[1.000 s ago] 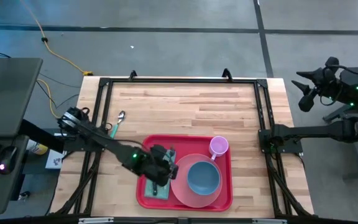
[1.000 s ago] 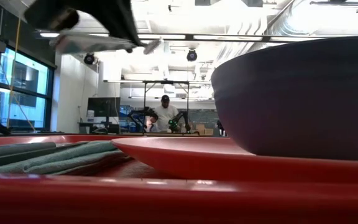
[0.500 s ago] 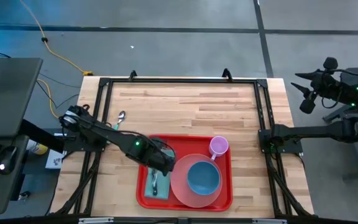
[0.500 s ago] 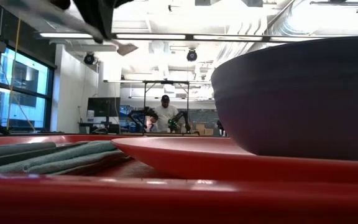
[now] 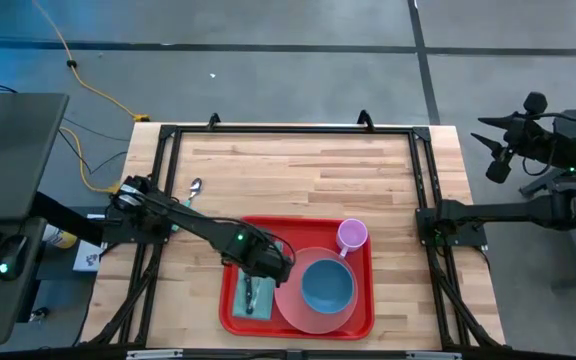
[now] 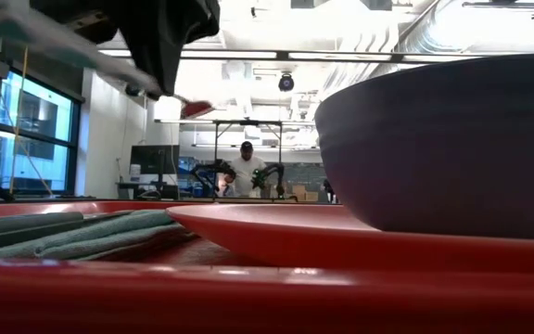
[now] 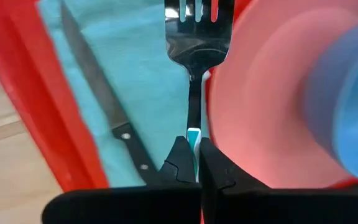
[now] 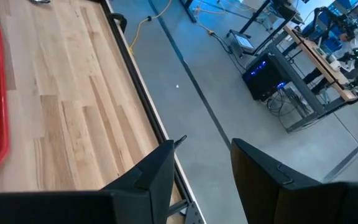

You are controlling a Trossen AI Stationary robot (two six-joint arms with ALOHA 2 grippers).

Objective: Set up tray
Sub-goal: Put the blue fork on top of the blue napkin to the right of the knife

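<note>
The red tray (image 5: 234,305) lies at the table's near middle. On it are a teal napkin (image 7: 135,56) with a knife (image 7: 98,99), and a pink plate (image 5: 293,300) bearing a blue bowl (image 5: 326,285). A purple cup (image 5: 352,236) stands in its far right corner. My left gripper (image 5: 268,263) hovers over the tray between napkin and plate, shut on a fork (image 7: 194,37). In the low view the fork (image 6: 109,65) slants above the napkin (image 6: 82,232). My right gripper (image 8: 204,162) is open, parked beyond the table's right edge. My left gripper pinches the fork's teal handle (image 7: 193,135) between its two fingers (image 7: 179,165), coming from above. The fork runs on in line with the fingers, its tines farthest from them. It is lifted clear, slanting with its tines lower, over the napkin's edge beside the plate.
A spoon (image 5: 190,195) lies on the bare wood left of the tray's far corner. A black frame (image 5: 288,130) borders the table. Open wood stretches across the far half (image 5: 298,170). A person stands far back in the room (image 6: 246,172).
My left gripper, still holding the fork, has barely shifted, and more of the napkin now shows. The fork has tipped from nearly level to tines slanting down.
</note>
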